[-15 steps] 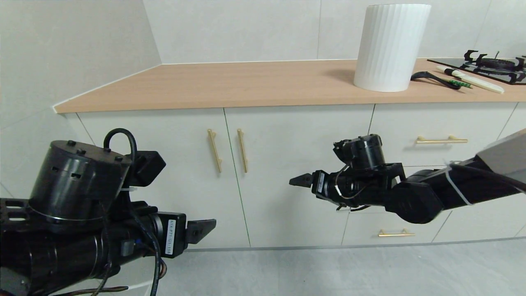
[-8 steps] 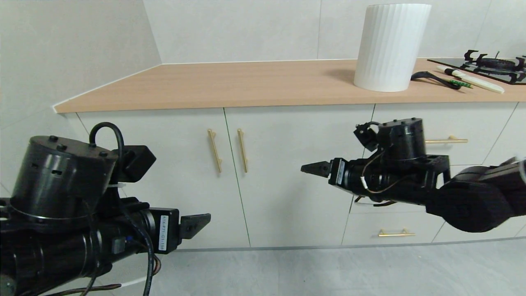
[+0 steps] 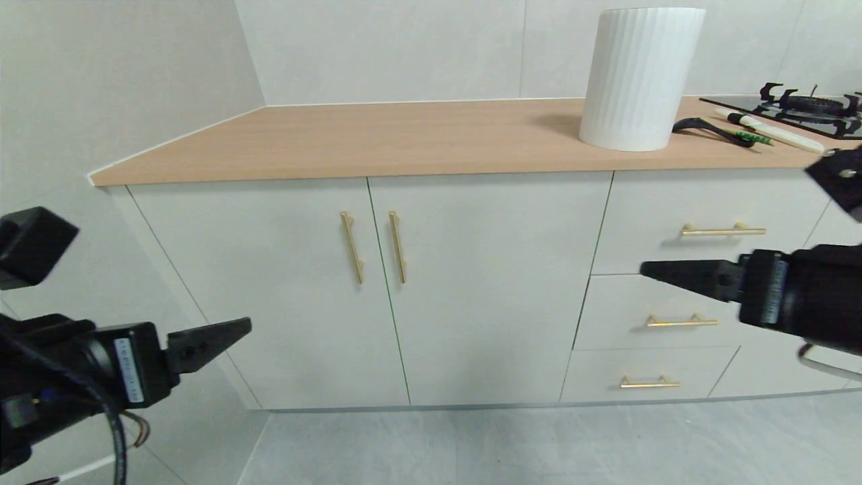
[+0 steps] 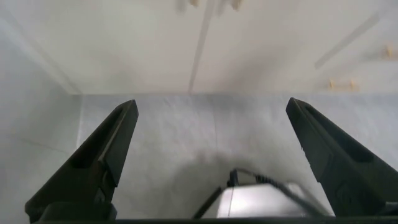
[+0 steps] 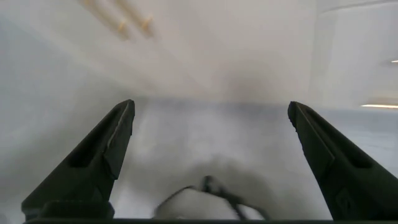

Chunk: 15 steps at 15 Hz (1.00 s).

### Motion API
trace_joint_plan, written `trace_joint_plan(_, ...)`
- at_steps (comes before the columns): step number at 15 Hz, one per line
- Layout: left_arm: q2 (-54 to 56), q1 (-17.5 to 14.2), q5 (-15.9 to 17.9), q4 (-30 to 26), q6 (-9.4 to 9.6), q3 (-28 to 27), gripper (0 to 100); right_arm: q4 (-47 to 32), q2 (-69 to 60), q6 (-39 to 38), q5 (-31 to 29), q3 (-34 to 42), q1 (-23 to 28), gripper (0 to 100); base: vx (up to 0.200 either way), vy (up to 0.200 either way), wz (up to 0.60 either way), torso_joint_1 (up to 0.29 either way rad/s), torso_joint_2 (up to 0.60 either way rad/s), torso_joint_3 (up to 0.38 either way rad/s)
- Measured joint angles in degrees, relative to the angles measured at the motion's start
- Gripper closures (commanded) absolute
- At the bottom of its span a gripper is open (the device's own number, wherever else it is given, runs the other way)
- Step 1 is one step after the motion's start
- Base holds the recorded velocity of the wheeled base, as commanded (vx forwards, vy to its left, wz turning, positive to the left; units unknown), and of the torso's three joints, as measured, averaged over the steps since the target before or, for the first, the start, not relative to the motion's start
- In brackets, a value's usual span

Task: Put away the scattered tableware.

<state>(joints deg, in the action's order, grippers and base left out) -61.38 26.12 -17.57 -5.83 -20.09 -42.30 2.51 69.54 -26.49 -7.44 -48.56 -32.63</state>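
Left gripper [image 4: 211, 115] and right gripper [image 5: 211, 115], jaws wide and empty, have drawn back outward from the white cabinet doors [image 3: 377, 289]. The black plastic utensil [image 3: 704, 126] is unmoved near the wooden countertop's [image 3: 337, 141] right end.

Light is bright, even and diffuse, falling from overhead. The tall white ribbed cylinder [image 3: 642, 77] throws a short, soft-edged shadow to its left across the pale wooden countertop [image 3: 377, 141], and its right flank grades to light grey. The flat white cabinet doors [image 3: 283, 303] dim slightly under the counter lip, with a faint grey patch low on the right door. The slim brass handles [image 3: 722, 230] carry small bright glints.

In the wrist views the left gripper [image 4: 211, 109] and right gripper [image 5: 211, 109] read as near-flat black shapes against the pale grey tiled floor [image 4: 205, 137].

Wide-lens distortion shows at the head view's edges, where wall seams and drawer lines slant outward.
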Motion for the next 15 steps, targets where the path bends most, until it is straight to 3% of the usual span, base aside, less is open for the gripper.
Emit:
trace_joint_plan(2, 7.03, -1.88, 0.02, -0.07, 1.69, 1.79, 0, -3.71, -9.7, 4.02, -4.28, 3.44, 0.33, 0, 0.0, 0.0, 0.0, 0.0, 0.0, 0.0)
trace_joint_plan(3, 11.3, -3.12, 0.09, -0.09, 3.75, 2.91, 0, -5.07, -14.93, 7.53, -6.55, 5.89, 1.33, 0, 0.0, 0.0, 0.0, 0.0, 0.0, 0.0)
trace_joint_plan(7, 28.67, -9.51, 1.12, -0.22, 15.88, 8.35, 0, -7.95, -33.32, 17.49, -9.74, 13.6, 12.28, 0, 0.0, 0.0, 0.0, 0.0, 0.0, 0.0)
trace_joint_plan(9, 36.85, -13.23, 1.5, -0.29, 19.93, 10.74, 0, -10.93, -42.62, 21.54, -10.13, 15.43, 17.51, 0, 0.0, 0.0, 0.0, 0.0, 0.0, 0.0)
trace_joint_plan(12, 46.71, -17.36, 1.67, -0.51, 23.83, 12.81, 0, -16.14, -55.19, 26.82, -10.46, 16.59, 22.44, 0, 0.0, 0.0, 0.0, 0.0, 0.0, 0.0)
trace_joint_plan(15, 53.42, -21.53, 1.5, -0.22, 25.67, 15.15, 0, -17.59, -61.62, 27.66, -16.26, 17.12, 24.87, 0, 0.0, 0.0, 0.0, 0.0, 0.0, 0.0)
